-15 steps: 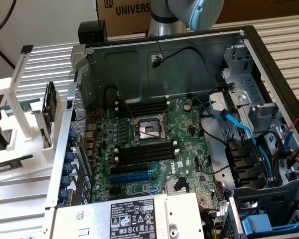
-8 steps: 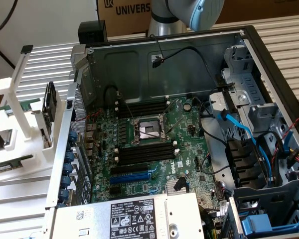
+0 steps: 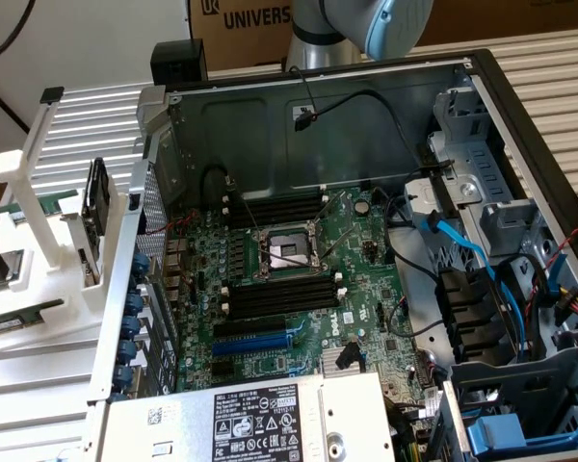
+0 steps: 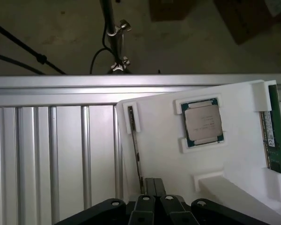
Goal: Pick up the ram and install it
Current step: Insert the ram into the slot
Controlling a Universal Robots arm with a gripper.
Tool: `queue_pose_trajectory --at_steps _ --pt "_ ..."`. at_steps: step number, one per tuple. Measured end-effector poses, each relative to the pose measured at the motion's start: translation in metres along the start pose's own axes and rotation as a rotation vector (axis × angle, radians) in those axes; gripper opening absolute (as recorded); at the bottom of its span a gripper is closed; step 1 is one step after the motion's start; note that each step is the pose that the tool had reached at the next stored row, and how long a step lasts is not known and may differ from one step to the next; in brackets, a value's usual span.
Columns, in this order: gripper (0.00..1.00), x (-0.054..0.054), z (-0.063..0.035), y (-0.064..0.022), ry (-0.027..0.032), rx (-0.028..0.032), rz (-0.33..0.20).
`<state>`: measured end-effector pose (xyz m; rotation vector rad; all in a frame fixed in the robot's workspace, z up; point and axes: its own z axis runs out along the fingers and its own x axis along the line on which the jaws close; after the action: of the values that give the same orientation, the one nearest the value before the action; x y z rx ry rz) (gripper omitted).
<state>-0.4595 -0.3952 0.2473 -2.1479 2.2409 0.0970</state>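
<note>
On the white holder (image 4: 164, 154), you find the ram (image 4: 136, 150) standing on edge in a narrow bracket, where it appears as a thin dark strip. Its near end runs to just beside the gripper (image 4: 153, 182), whose jaws are pressed together. You cannot confirm contact with the ram.

Note the square silver processor chip (image 4: 203, 123) seated in its own bracket on the same holder. A second green memory stick (image 4: 274, 136) with a pale label lies along the holder's edge. The holder rests on a ribbed aluminium table (image 4: 51, 154).

In the exterior view, you see the open computer case (image 3: 366, 115) with its motherboard (image 3: 366, 260). The black memory slots (image 3: 275, 207) lie on either side of the processor socket (image 3: 284, 252).
</note>
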Motion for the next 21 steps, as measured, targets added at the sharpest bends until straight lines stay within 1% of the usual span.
queue_pose_trajectory --at_steps 3,5,6,7,8,11,12,14,17,18,20,21 --pt "0.11 -0.0013 0.0001 0.0007 0.0031 -0.0079 0.001" --pt "0.11 -0.0017 0.0001 0.0014 0.0079 -0.0139 0.001" --pt "0.11 -0.0019 0.0001 0.0014 0.0131 -0.0169 0.001" --pt "0.11 -0.0021 0.0002 0.0015 0.0182 -0.0180 0.002" --pt "0.11 -0.0024 0.0006 0.0017 0.0242 -0.0180 0.002" --pt "0.11 -0.0040 0.0025 0.0019 0.0504 -0.0169 0.003" --pt "0.11 -0.0056 0.0033 0.0031 0.0694 -0.0152 0.003" --pt "0.11 -0.0071 0.0034 0.0061 0.0872 -0.0115 0.003" --pt "0.11 -0.0071 0.0034 0.0061 0.0872 -0.0116 0.003" --pt "0.11 -0.0071 0.0035 0.0077 0.0872 -0.0081 0.004" --pt "0.11 -0.0069 0.0035 0.0095 0.0868 0.0016 0.003" --pt "0.11 -0.0069 0.0034 0.0095 0.0867 0.0029 0.003"
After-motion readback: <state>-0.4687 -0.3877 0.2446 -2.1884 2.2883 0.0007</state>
